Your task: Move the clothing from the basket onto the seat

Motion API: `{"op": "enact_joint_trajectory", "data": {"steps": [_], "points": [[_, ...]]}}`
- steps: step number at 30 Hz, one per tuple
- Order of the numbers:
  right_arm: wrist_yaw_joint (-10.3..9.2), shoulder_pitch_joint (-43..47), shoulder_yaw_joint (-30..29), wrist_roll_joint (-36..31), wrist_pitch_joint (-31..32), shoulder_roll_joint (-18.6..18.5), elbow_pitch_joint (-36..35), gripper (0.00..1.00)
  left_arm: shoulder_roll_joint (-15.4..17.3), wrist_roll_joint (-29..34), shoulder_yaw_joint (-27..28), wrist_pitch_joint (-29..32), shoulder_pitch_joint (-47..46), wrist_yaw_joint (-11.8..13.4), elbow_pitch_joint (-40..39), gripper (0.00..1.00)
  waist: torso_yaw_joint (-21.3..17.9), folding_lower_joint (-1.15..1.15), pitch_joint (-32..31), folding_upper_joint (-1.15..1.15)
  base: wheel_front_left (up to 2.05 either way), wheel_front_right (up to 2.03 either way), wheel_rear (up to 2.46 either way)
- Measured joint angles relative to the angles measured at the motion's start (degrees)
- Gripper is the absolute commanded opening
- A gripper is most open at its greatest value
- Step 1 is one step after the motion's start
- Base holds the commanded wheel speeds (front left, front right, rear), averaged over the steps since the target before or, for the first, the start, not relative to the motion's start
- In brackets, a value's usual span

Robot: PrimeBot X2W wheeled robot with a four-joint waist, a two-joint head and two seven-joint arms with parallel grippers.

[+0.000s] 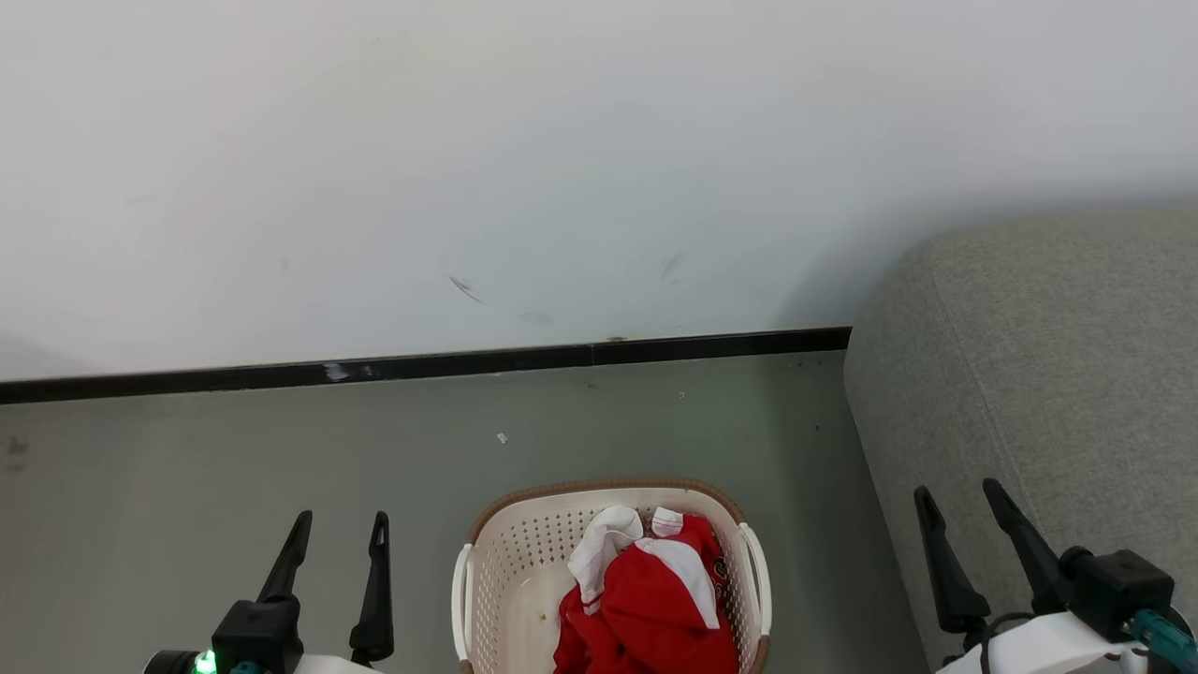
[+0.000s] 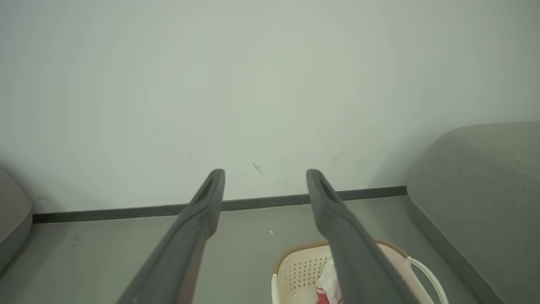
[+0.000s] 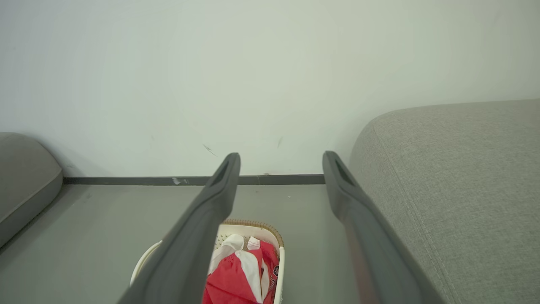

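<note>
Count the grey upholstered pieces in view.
2: the seat right of the basket, and another grey cushioned piece at the right wrist view's left edge. More may lie outside the frame.

The grey-green floor (image 1: pixel 234 449) runs back to a black skirting strip (image 1: pixel 468 360) under the wall (image 1: pixel 562 140). On it stands the basket (image 1: pixel 524 562), just beside the seat (image 1: pixel 1029 374). A small white speck (image 1: pixel 502 437) lies on the floor beyond the basket.

1. A home-like sitting room: a grey sofa (image 1: pixel 1029 374) stands by a white wall (image 1: pixel 562 140).
2. Beside the sofa, a laundry basket (image 1: pixel 524 552) of clothes (image 1: pixel 646 608) sits on bare grey floor (image 1: pixel 187 449).
</note>
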Motion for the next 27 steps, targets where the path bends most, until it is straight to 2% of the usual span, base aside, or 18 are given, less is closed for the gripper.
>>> {"op": "enact_joint_trajectory", "data": {"steps": [15, 27], "points": [[0.0, -0.03, -2.49, 0.41, 0.0, 0.04, -2.89, 1.0, 0.92, 1.78, -0.68, -0.01, -2.09, -1.52, 2.33, 1.0, -0.64, -0.01, 2.73, 0.0, 0.0, 0.0, 0.0], [0.0, -1.42, -6.02, 0.97, 0.0, 0.11, -7.05, 1.0, 1.97, 3.99, -4.21, 0.18, -8.23, -3.56, 7.58, 1.0, -2.15, -0.01, 7.28, 0.0, 0.0, 0.0, 0.0]]}}
